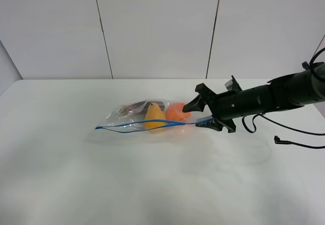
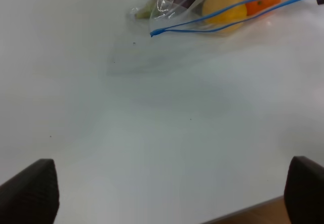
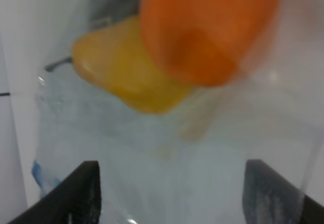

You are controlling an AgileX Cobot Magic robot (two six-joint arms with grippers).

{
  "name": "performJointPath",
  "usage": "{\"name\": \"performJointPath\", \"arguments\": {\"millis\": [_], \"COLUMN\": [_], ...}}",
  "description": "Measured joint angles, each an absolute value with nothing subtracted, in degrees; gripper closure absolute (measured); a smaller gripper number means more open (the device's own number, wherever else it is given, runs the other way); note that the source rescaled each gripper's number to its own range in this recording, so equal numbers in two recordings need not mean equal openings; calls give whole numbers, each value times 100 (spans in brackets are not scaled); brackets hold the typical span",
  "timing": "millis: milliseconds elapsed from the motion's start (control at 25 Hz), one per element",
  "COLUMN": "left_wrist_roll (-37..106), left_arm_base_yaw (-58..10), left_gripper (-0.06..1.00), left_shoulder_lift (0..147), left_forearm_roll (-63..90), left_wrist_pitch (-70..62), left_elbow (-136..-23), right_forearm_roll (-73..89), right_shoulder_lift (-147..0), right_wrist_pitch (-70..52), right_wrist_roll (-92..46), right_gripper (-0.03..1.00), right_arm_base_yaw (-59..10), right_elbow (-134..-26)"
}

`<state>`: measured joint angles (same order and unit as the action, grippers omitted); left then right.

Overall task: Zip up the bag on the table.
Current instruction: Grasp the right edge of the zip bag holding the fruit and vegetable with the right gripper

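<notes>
The bag (image 1: 133, 117) is lying on its side on the table (image 1: 71, 179), about midway between the left and right edges and nearer the far edge than the near one. Its blue zip strip (image 1: 127, 126) is running along the side facing the near edge. In the left wrist view the strip's two tracks are meeting at the end toward the left edge and bowing apart along the middle, so the mouth is looking unsealed there. Through the clear plastic a yellow pear (image 1: 154, 118), an orange (image 1: 176, 111) and a dark item (image 1: 144, 105) are showing, with the orange sitting toward the right edge and the dark item toward the far edge.

The right gripper (image 1: 194, 116) is reaching in from the right edge and straddling the bag's right end. Its jaws are standing apart, and the right wrist view is showing crinkled film lying between the two fingers (image 3: 83, 193), not pinched.

The left gripper (image 2: 172, 198) is hanging over bare tabletop close to a table edge, well apart from the bag, with its jaws spread wide and holding nothing.

A thin black cable (image 1: 297, 143) is lying near the right edge
</notes>
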<state>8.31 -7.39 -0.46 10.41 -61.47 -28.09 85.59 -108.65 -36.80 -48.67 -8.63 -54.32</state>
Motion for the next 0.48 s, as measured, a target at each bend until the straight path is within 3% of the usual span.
{"name": "performJointPath", "arguments": {"millis": [360, 480], "left_wrist_roll": [831, 831], "left_arm_base_yaw": [-739, -739], "left_gripper": [-6, -6], "left_shoulder_lift": [-46, -46], "left_forearm_roll": [1041, 1041], "left_wrist_pitch": [-6147, -6147], "left_elbow": [-2809, -2809], "right_forearm_roll": [8538, 8511], "right_shoulder_lift": [-10865, -10865], "right_wrist_pitch": [-3564, -3584], "right_wrist_roll": [-4852, -4852], "right_gripper": [10, 21], "right_arm_base_yaw": [-863, -863], "right_elbow": [-5490, -5490]}}
